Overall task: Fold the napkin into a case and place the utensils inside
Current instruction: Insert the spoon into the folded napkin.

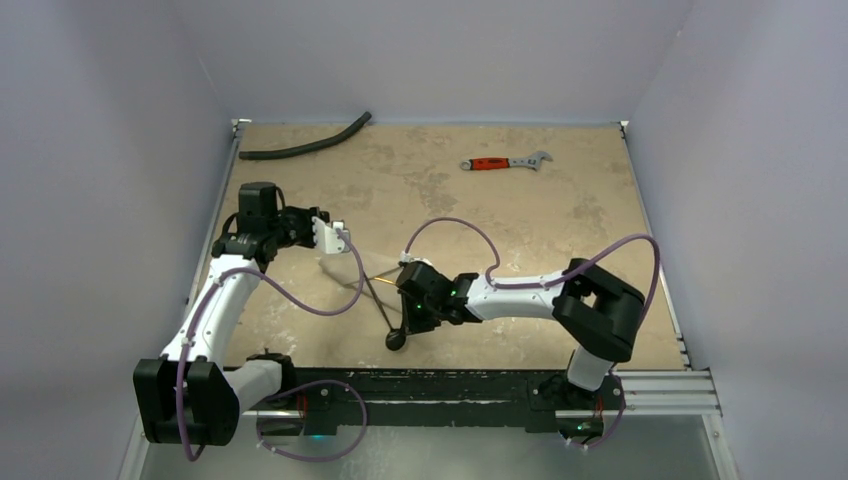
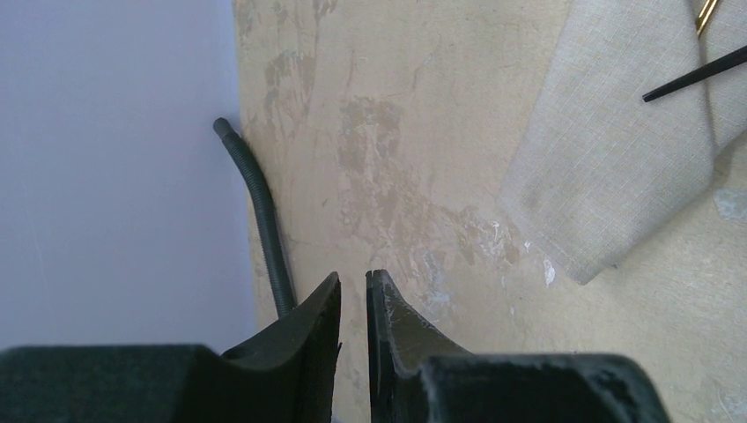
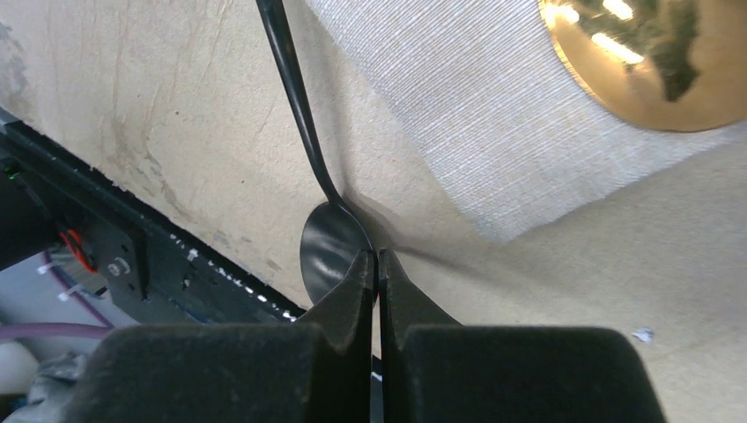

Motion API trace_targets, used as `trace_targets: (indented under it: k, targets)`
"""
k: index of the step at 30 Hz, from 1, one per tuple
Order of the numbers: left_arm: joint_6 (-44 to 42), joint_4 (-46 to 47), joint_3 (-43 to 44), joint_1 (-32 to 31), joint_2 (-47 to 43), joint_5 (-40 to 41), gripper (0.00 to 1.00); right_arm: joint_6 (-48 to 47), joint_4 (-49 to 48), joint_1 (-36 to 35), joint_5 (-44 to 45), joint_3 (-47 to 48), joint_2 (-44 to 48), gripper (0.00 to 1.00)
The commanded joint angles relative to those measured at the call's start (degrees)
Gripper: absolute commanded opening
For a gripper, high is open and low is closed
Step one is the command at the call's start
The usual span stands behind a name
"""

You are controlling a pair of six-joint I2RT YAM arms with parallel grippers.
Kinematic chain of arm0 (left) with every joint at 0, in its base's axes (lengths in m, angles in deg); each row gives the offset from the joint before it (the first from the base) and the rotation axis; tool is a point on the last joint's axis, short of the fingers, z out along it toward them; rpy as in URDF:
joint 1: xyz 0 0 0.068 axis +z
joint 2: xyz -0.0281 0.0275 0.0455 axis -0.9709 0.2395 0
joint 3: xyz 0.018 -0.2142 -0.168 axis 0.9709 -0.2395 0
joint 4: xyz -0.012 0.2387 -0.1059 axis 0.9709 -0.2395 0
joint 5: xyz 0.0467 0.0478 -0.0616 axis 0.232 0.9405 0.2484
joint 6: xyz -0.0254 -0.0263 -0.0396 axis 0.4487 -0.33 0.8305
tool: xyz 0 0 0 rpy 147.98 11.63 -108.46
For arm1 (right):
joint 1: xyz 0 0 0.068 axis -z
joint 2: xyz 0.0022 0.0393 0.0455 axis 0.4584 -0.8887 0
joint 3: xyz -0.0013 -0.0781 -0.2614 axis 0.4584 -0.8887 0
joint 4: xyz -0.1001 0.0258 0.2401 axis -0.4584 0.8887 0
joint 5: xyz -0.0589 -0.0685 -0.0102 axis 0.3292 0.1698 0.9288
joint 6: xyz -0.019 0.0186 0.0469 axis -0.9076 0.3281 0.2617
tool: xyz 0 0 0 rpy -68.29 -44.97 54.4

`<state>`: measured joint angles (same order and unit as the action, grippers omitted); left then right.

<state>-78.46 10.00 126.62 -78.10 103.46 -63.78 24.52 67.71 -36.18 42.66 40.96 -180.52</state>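
The cream napkin [image 2: 608,167] lies on the table to the right of my left gripper [image 2: 352,275], whose jaws stand a little apart with nothing between them. A gold spoon's bowl [image 3: 652,62] rests on the napkin [image 3: 467,115]. A black spoon [image 1: 396,340] lies with its handle across the cloth and its bowl [image 3: 330,247] on the bare table near the front edge. My right gripper [image 3: 376,254] is shut, its tips pinched at the right rim of that bowl. In the top view the left gripper [image 1: 340,238] hovers up and left of the right gripper [image 1: 410,325].
A curved black hose [image 1: 305,146] lies along the far left edge, close to the left gripper in its wrist view [image 2: 264,220]. A red-handled wrench [image 1: 505,162] sits far right at the back. The black front rail [image 3: 132,256] runs just in front of the spoon's bowl.
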Motion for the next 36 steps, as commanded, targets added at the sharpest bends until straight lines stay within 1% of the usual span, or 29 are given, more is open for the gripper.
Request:
trace_targets:
  k: [1, 4, 5, 6, 8, 9, 10, 12, 14, 16, 18, 20, 22, 27, 32, 36]
  targets:
    - [-0.08, 2.97, 0.10, -0.10, -0.09, 0.75, 0.16, -3.79, 8.18, -0.49, 6.67, 2.65, 3.61, 0.00]
    - [-1.29, -0.54, 1.70, -0.07, 0.26, -2.49, 0.22, -5.99, 10.88, -0.61, 6.42, 3.08, 6.54, 0.00]
    - [-1.69, -1.67, 2.06, -0.19, 0.26, -3.87, 0.27, -6.96, 12.37, -0.61, 6.25, 3.36, 7.17, 0.00]
    - [-2.99, -3.61, 2.35, -0.17, 0.23, -5.14, 0.33, -7.68, 14.25, -0.57, 5.31, 3.63, 7.86, 0.00]
    - [-7.62, -8.31, 2.28, -0.36, 0.73, -6.63, 0.44, -9.25, 17.68, -0.52, 2.61, 3.79, 9.26, 0.00]
    - [-8.39, -9.29, 1.76, -0.45, 1.16, -6.75, 0.46, -10.43, 19.09, -0.43, 2.50, 4.10, 9.98, 0.00]
    - [-6.39, -8.53, 1.29, -0.64, 1.63, -6.26, 0.47, -11.63, 20.63, -0.29, 2.48, 4.61, 10.51, 0.00]
    - [2.32, -4.50, 1.01, -0.83, 3.64, -4.80, 0.46, -14.40, 23.59, 0.63, 1.29, 5.98, 11.11, 0.00]
    - [9.36, -4.12, 3.20, -0.69, 8.15, -2.95, 0.42, -16.76, 25.69, 1.81, 0.21, 7.07, 11.51, 0.00]
    - [15.32, -6.89, 7.78, -0.68, 15.10, -1.46, 0.38, -19.20, 27.76, 3.31, -0.89, 8.26, 11.45, 0.00]
    - [21.66, -10.18, 12.16, -0.71, 20.99, -1.09, 0.29, -21.75, 29.19, 5.03, -3.32, 9.29, 11.03, 0.00]
    - [27.44, -12.18, 15.14, -0.68, 25.61, -1.42, 0.26, -23.77, 30.81, 6.44, -4.50, 10.50, 10.25, 0.00]
    - [31.79, -12.12, 16.37, -0.68, 28.47, -1.99, 0.25, -24.86, 31.43, 7.03, -5.07, 11.31, 9.64, 0.00]
    - [36.78, -9.13, 15.60, -0.68, 30.63, -3.23, 0.24, -26.59, 33.10, 8.06, -5.61, 12.66, 7.47, 0.00]
    - [37.82, -7.30, 14.61, -0.60, 32.39, -0.75, 0.21, -27.56, 33.92, 8.91, -5.96, 12.77, 5.59, 0.00]
    - [38.37, -6.27, 14.42, -0.05, 33.57, -0.39, 0.19, -28.09, 33.76, 9.87, -5.91, 12.84, 3.92, 0.00]
